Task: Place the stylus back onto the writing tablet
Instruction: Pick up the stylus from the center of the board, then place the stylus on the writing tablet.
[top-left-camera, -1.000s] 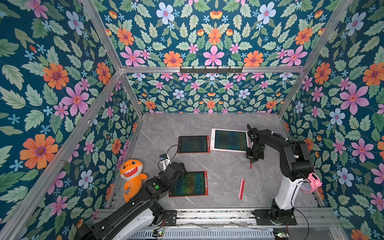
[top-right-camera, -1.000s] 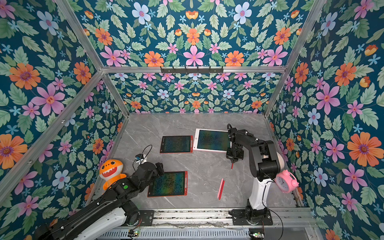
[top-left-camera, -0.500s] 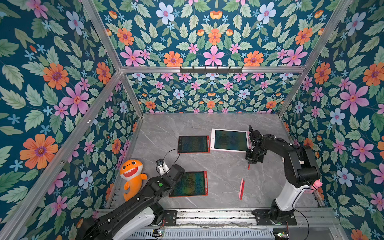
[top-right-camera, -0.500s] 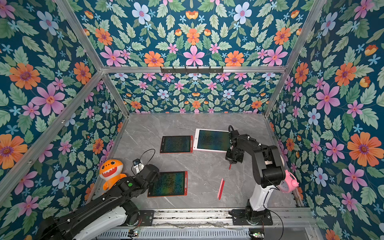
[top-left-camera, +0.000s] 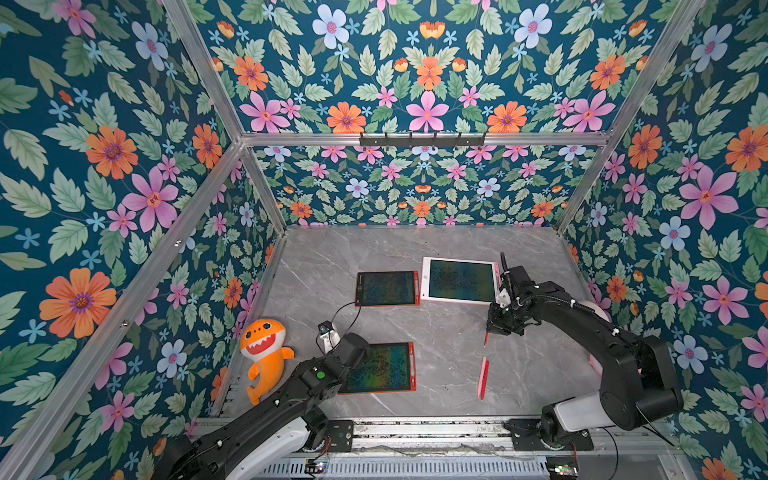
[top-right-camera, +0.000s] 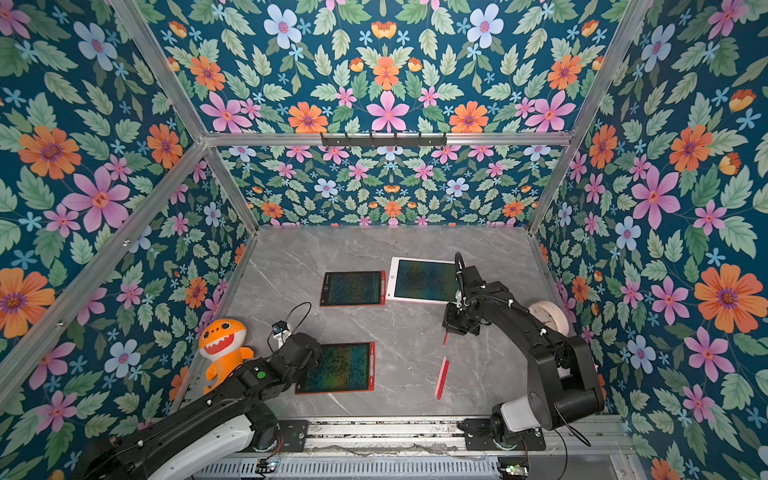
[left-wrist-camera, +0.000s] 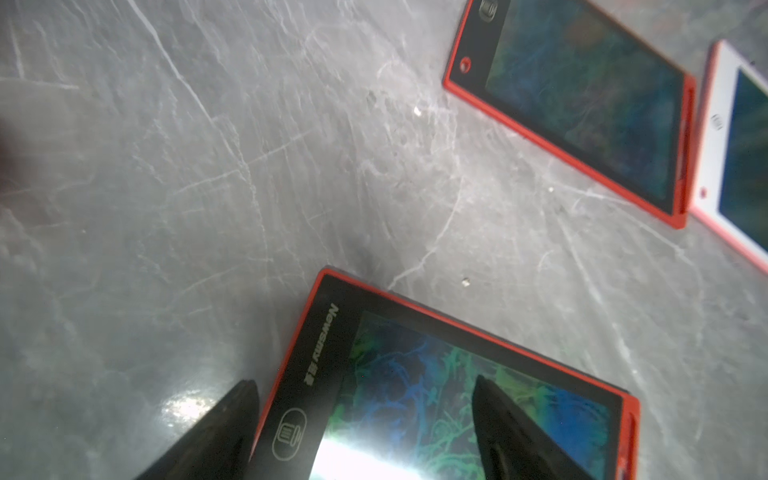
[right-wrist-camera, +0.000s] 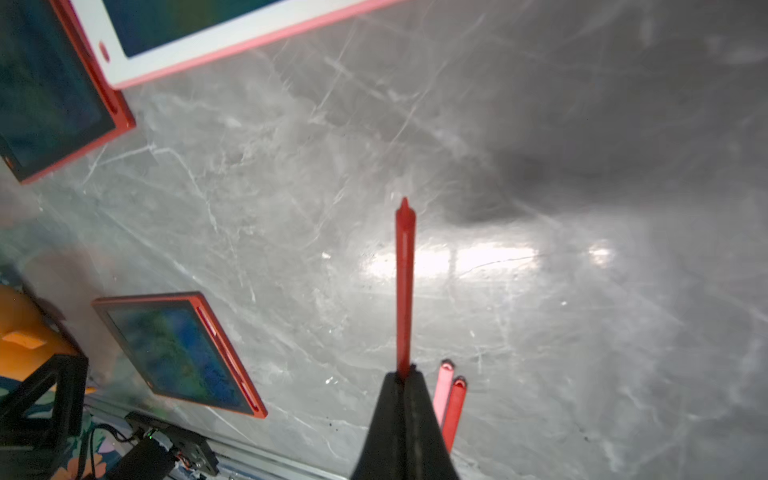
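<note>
Where it is pinched by its rear end in the right gripper (right-wrist-camera: 405, 376), the slim red plastic stylus (right-wrist-camera: 405, 282) projects straight ahead of the closed fingertips, pointed tip foremost, clear above the grey marble-patterned tabletop (top-left-camera: 415, 324).

Handling, as judged: very light, rigid, smooth and narrow, so liable to pivot or slip in an end grip. Preferred hold: nearer mid-shaft, with gentle pressure.

Near that gripper, on its base-ward side, flat on the tabletop: a pair of loose styluses, one pink (right-wrist-camera: 442, 390) and one red (right-wrist-camera: 455, 411), lying side by side.

Beyond the gripper's far side, near: white writing tablet with pink edge (top-left-camera: 459, 280), and just beside it a far red-framed tablet (top-left-camera: 387, 289). Well apart: near red-framed tablet (top-left-camera: 382, 368).

Which tablet this stylus belongs to cannot be told.

Left gripper (left-wrist-camera: 363, 384): jaws wide, empty, straddling the short edge of that near tablet. Contact cannot be told.
</note>
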